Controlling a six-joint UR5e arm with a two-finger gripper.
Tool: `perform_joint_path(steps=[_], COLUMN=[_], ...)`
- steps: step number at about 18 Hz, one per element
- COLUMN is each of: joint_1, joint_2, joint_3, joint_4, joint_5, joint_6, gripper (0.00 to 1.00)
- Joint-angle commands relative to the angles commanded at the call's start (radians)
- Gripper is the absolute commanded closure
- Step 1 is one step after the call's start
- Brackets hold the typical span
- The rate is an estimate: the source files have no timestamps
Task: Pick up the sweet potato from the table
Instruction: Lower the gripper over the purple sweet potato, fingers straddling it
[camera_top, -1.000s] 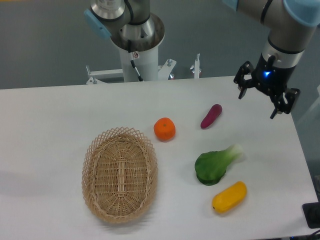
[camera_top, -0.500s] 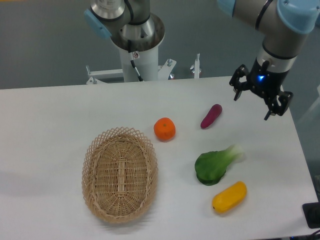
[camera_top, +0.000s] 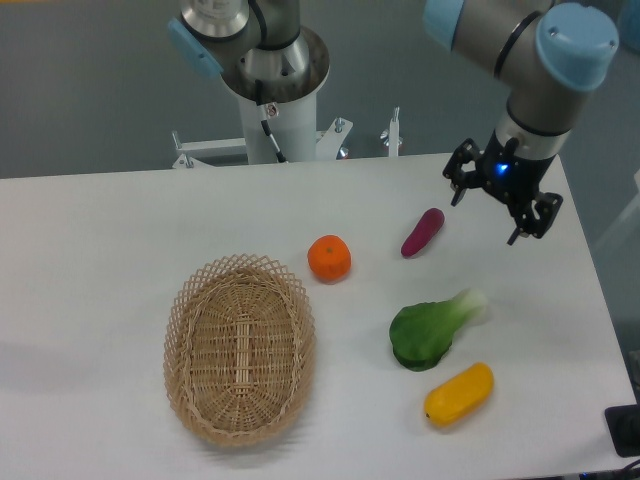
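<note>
Camera view, fixed above the bench: the table (camera_top: 120, 220) is a broad white top carrying everything else. Largest on it is the wicker basket (camera_top: 240, 348), lying toward the front left and holding nothing that can be seen. Next comes the leafy green vegetable (camera_top: 430, 330), front right, with the yellow oblong vegetable (camera_top: 459, 393) just beyond it toward the table's near edge. The orange (camera_top: 329, 258) sits near the middle. Smallest is the sweet potato (camera_top: 422, 232), a slim purple tuber lying flat on the table, to the right of the orange and well apart from the greens.

The gripper (camera_top: 487, 207) hangs above the table to the right of the sweet potato, near it but not over it and touching nothing; its jaws stand spread wide, with nothing between them.

By my reading, nothing of the pick is done yet. Centring over the tuber, descending, closing and lifting all remain.
</note>
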Motion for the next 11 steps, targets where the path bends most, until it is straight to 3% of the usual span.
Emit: perform_joint_path(steps=[4,8,11], joint_1=[-0.005,-0.011,-0.009], joint_2=[-0.008,-0.015,-0.015], joint_3=[-0.127,-0.239,-0.316], joint_4=[0.157,0.252,0.364], joint_5=[0.075,0.13,0.138], joint_6=[0.011,0.072,0.087], gripper=[0.0,0.0,0.0])
